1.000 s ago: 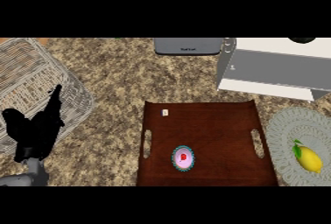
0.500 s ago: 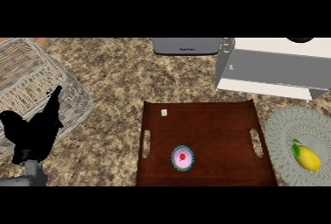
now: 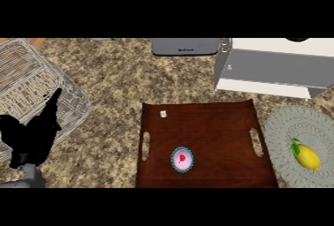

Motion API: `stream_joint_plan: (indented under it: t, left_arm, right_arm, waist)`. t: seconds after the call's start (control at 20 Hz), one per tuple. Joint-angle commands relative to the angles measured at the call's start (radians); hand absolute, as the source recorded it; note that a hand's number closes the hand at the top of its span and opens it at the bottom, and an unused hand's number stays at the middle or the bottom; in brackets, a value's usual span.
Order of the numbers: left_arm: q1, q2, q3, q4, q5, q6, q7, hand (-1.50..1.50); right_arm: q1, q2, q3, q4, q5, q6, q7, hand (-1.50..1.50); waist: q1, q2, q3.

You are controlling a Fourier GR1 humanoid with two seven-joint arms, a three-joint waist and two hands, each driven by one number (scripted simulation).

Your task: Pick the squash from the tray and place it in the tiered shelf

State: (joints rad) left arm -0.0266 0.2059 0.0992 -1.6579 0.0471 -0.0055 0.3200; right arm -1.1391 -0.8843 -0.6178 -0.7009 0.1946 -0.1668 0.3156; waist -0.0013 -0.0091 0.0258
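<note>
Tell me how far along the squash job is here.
Done: no squash shows on the shelf, which is seen only from above. In hand: nothing; the left robot hand rests open by the basket. Left: unclear. The tray bears only a pink disc and a white bit; the one yellow item lies on the mat beside it.

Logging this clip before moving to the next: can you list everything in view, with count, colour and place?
tray: one, dark brown, centre of the counter
small plate: one, teal rim, pink with a red spot, on the tray's near part
small white piece: one, tray's far left corner
yellow fruit: one, green stem, on the mat
round mat: one, grey-green, right of the tray
wicker basket: one, whitish, far left
shelf unit: one, white and grey, upper right
grey appliance: one, top centre
left robot hand: one, black, open, over the basket's near edge
</note>
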Motion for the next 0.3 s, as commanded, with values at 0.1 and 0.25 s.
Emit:
stream_joint_plan:
  t: [0.1,0.25]
  left_arm:
    - [0.094,-0.05,-0.001,0.137,0.037,-0.022,0.015,0.0]
    - [0.043,-0.05,0.022,0.144,0.051,-0.009,0.052,0.0]
  right_arm:
    - [0.093,-0.108,-0.1,0.064,-0.087,0.135,-0.064,-1.5]
    - [0.086,-0.163,-0.109,0.089,-0.099,0.184,-0.053,-1.5]
  waist:
    - [-0.013,0.02,-0.024]
    - [-0.011,0.02,-0.025]
